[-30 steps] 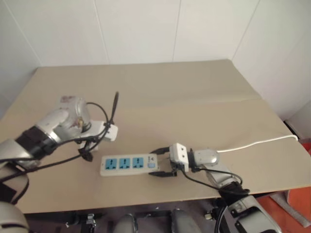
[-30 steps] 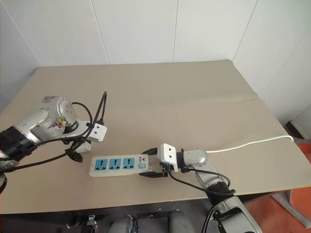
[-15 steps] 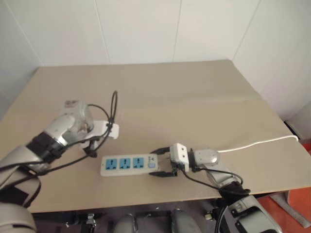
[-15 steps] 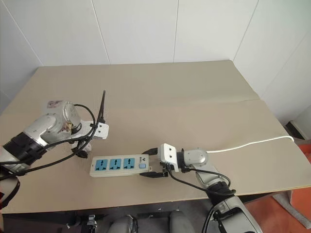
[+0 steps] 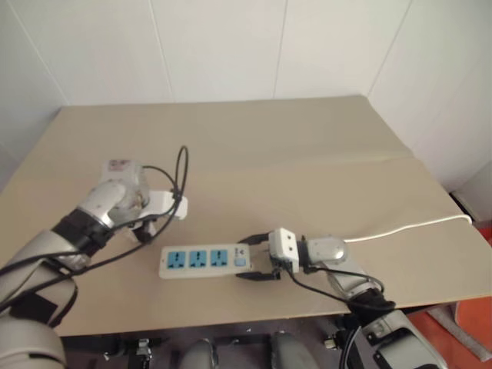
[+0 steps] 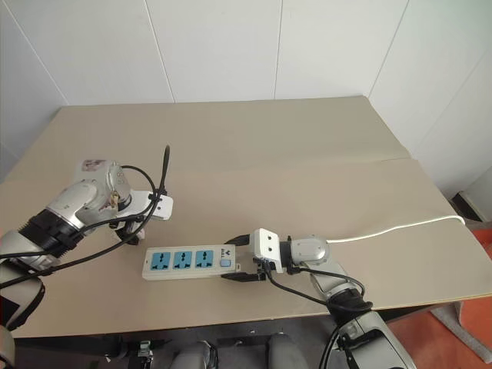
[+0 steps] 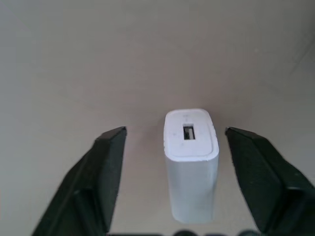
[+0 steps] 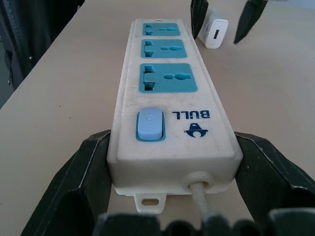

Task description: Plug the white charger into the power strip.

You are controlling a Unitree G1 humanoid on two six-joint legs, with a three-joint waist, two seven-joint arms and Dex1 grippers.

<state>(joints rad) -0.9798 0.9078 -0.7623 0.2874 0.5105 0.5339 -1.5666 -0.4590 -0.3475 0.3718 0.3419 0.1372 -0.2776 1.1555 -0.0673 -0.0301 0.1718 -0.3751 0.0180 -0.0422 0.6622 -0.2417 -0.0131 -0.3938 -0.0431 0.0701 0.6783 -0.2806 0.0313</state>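
The white charger [image 7: 191, 157] lies on its side on the table between the fingers of my left gripper [image 7: 175, 132], which points down over it. The jaws are open, with a gap on each side of the charger. The power strip [image 5: 204, 260] lies flat on the table near its front edge, with three blue sockets facing up. My right gripper [image 5: 247, 259] is shut on the strip's switch end, one black finger [image 8: 93, 167] pressed to each long side. In the right wrist view the charger [image 8: 215, 33] lies just past the strip's far end.
The strip's thin white cable [image 5: 407, 227] runs right across the tan table [image 5: 307, 169] to its right edge. Loose black cables [image 5: 178, 173] loop over my left wrist. White walls stand behind the table.
My left hand has sunk a little toward the table and moved slightly nearer the strip. The right gripper and the power strip have stayed put.
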